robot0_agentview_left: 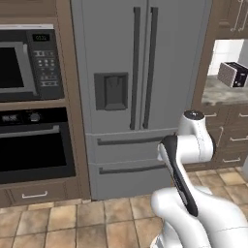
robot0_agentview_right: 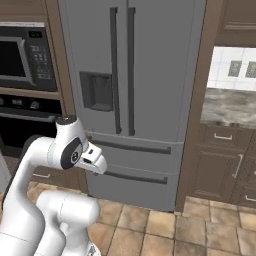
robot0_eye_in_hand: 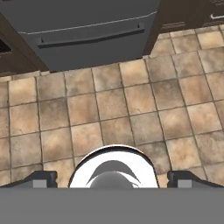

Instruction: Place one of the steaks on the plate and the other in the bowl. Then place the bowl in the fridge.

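Observation:
The grey double-door fridge (robot0_agentview_left: 140,72) stands straight ahead with both doors and both lower drawers closed, also seen from the other side (robot0_agentview_right: 150,60). Its bottom drawers (robot0_eye_in_hand: 87,26) run across the top of the hand view. My arm is folded close over the base, and the hand looks down at the floor in front of the fridge. My gripper (robot0_eye_in_hand: 113,179) is open, its two dark fingertips (robot0_eye_in_hand: 39,178) far apart with nothing between them. The steaks and the bowl are out of view.
A microwave (robot0_agentview_left: 29,60) and a black built-in oven (robot0_agentview_left: 34,145) sit in the wooden wall left of the fridge. To the right is a stone counter (robot0_agentview_right: 230,107) with a toaster (robot0_agentview_left: 232,74) over brown cabinets. Brown tile floor (robot0_eye_in_hand: 131,100) lies between me and the fridge.

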Controlling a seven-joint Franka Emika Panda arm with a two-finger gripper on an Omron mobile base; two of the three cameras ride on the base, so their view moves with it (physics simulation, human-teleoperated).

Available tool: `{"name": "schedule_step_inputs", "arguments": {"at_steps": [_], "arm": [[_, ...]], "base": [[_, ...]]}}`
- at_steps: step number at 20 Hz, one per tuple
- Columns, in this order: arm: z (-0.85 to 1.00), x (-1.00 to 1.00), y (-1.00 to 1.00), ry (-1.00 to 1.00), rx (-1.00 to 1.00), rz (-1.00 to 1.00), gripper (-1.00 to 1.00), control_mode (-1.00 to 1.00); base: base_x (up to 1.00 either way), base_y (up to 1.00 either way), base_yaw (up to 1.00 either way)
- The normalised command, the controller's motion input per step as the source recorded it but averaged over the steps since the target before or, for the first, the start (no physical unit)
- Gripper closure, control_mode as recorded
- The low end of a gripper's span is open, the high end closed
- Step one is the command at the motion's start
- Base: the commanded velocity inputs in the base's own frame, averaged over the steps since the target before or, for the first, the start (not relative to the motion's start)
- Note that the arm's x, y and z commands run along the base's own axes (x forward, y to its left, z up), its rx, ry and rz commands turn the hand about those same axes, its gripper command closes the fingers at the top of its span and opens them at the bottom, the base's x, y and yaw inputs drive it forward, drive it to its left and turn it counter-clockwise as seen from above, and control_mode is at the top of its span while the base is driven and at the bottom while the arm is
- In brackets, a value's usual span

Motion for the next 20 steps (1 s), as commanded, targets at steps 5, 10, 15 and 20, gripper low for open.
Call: {"name": "schedule_step_inputs", "arguments": {"at_steps": [5, 10, 15, 20], "arm": [[0.00, 0.00, 0.00, 0.00, 0.00, 0.00, -1.00, 1.00], [0.00, 0.00, 0.00, 0.00, 0.00, 0.00, -1.00, 1.00], [0.00, 0.00, 0.00, 0.00, 0.00, 0.00, -1.00, 1.00], [0.00, 0.00, 0.00, 0.00, 0.00, 0.00, -1.00, 1.00]], "base": [[0.52, -0.14, 0.00], [0.11, 0.00, 0.00], [0.00, 0.18, -0.04], [0.00, 0.48, -0.14]]}}
